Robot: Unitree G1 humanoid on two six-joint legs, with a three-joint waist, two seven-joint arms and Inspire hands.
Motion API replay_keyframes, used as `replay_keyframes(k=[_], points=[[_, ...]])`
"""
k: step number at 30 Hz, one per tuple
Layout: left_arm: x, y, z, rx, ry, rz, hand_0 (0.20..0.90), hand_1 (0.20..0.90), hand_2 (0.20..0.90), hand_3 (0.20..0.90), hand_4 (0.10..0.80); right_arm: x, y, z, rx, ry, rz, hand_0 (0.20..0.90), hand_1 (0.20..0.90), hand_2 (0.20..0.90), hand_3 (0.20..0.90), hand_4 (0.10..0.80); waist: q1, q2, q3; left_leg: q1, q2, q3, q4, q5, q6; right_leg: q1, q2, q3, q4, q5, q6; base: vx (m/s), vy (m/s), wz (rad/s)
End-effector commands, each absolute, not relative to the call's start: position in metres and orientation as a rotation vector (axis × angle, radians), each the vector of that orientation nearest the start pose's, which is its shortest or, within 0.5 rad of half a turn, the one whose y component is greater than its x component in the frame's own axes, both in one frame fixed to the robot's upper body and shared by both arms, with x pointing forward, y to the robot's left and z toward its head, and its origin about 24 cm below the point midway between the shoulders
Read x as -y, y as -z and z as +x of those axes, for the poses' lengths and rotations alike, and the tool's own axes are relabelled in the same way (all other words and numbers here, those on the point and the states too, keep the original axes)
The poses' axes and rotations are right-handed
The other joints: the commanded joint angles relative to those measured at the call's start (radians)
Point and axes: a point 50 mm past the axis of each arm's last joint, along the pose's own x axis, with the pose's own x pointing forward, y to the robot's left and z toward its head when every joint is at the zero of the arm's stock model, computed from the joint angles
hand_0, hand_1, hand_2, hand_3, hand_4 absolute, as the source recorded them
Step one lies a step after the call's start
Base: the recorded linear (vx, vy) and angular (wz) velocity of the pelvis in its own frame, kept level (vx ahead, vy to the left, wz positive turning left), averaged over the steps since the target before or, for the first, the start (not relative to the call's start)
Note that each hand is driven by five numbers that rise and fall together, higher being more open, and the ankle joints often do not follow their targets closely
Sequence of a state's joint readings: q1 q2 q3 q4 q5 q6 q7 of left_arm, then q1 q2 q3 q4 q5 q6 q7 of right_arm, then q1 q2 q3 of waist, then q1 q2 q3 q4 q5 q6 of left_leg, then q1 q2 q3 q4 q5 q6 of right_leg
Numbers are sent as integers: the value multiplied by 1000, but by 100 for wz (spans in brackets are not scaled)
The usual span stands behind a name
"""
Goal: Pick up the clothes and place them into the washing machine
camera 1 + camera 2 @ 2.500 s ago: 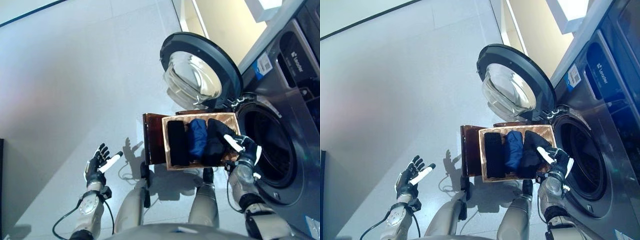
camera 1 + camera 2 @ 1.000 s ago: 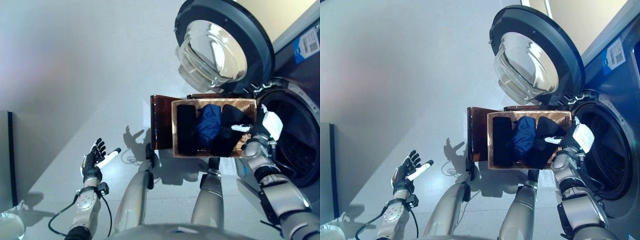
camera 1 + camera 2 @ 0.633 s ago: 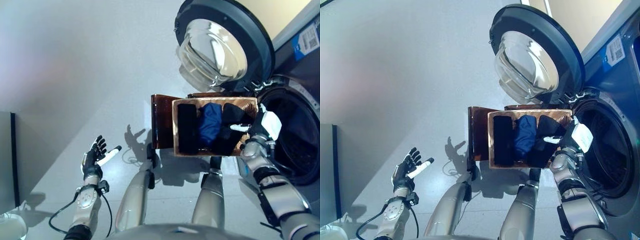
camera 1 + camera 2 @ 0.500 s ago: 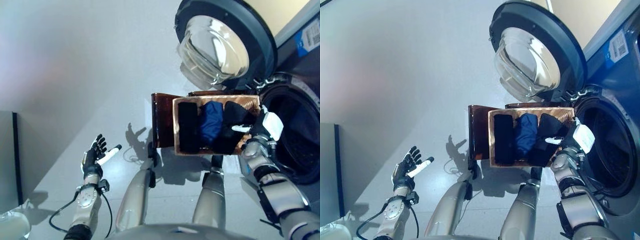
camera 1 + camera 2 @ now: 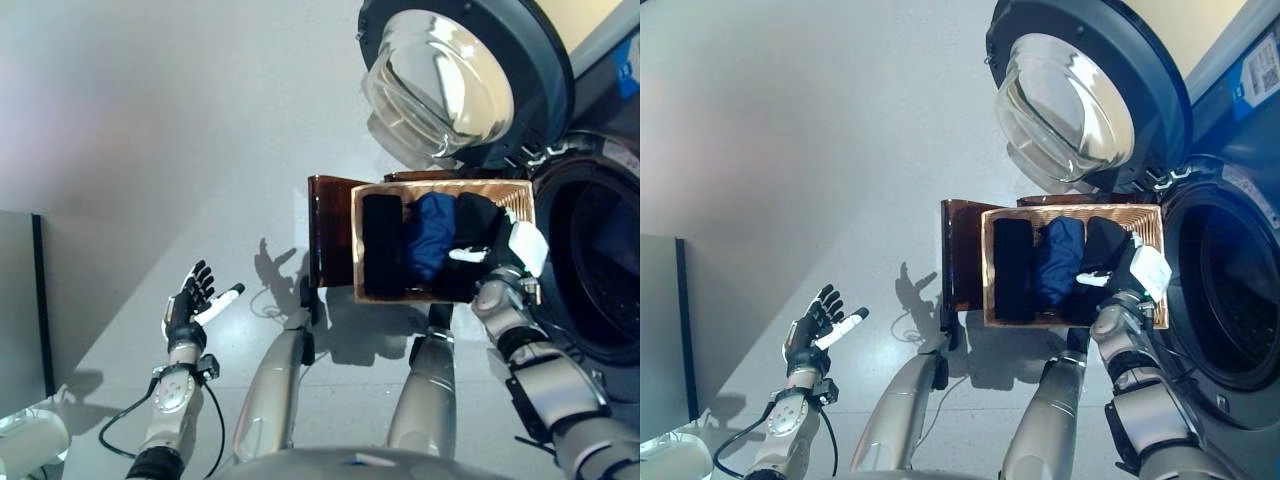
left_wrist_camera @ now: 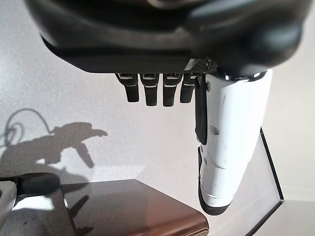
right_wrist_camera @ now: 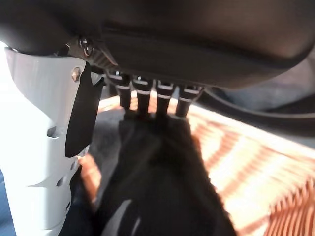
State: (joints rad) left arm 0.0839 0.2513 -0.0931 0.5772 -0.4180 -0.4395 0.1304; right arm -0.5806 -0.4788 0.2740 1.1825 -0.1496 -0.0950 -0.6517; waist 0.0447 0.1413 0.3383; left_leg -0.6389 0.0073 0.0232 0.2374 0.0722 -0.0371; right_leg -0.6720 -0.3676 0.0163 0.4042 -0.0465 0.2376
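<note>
A woven basket [image 5: 400, 298] stands in front of the washing machine's open drum [image 5: 595, 265]. It holds a folded black garment [image 5: 383, 245] on the left, a blue garment [image 5: 430, 235] in the middle and a black garment [image 5: 478, 222] on the right. My right hand [image 5: 497, 255] is over the right black garment, fingers straight. In the right wrist view its fingers [image 7: 147, 96] point down at the black cloth [image 7: 162, 187], with nothing clasped. My left hand [image 5: 188, 312] hangs open over the floor far to the left, holding nothing.
The round glass door [image 5: 440, 85] stands swung open just beyond the basket. The basket rests on a dark brown stand [image 5: 330, 235]. A grey panel [image 5: 20, 300] fills the left edge, with a white object [image 5: 30, 445] at the lower left corner.
The camera has shifted a little. My right hand has moved down, over the right black garment. The left hand stays as it was.
</note>
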Motion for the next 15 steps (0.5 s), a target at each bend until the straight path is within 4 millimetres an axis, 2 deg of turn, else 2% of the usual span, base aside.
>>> replay_keyframes(k=[1, 15], points=[[-258, 28, 191, -72, -353, -16, 900, 900, 900, 900, 800, 297, -28, 316, -183, 636, -916, 900, 900, 900, 900, 800, 18, -23, -44, -18, 9, -17, 74, -81, -40, -32, 12, 9, -55, 157, -63, 0, 0, 0], [-264, 27, 187, -76, -368, 7, 900, 900, 900, 900, 800, 302, -29, 315, -210, 643, -973, 900, 900, 900, 900, 800, 21, -14, -35, -48, 6, -11, 88, -81, -37, -67, 12, 23, -40, 159, -67, -5, 4, 1]])
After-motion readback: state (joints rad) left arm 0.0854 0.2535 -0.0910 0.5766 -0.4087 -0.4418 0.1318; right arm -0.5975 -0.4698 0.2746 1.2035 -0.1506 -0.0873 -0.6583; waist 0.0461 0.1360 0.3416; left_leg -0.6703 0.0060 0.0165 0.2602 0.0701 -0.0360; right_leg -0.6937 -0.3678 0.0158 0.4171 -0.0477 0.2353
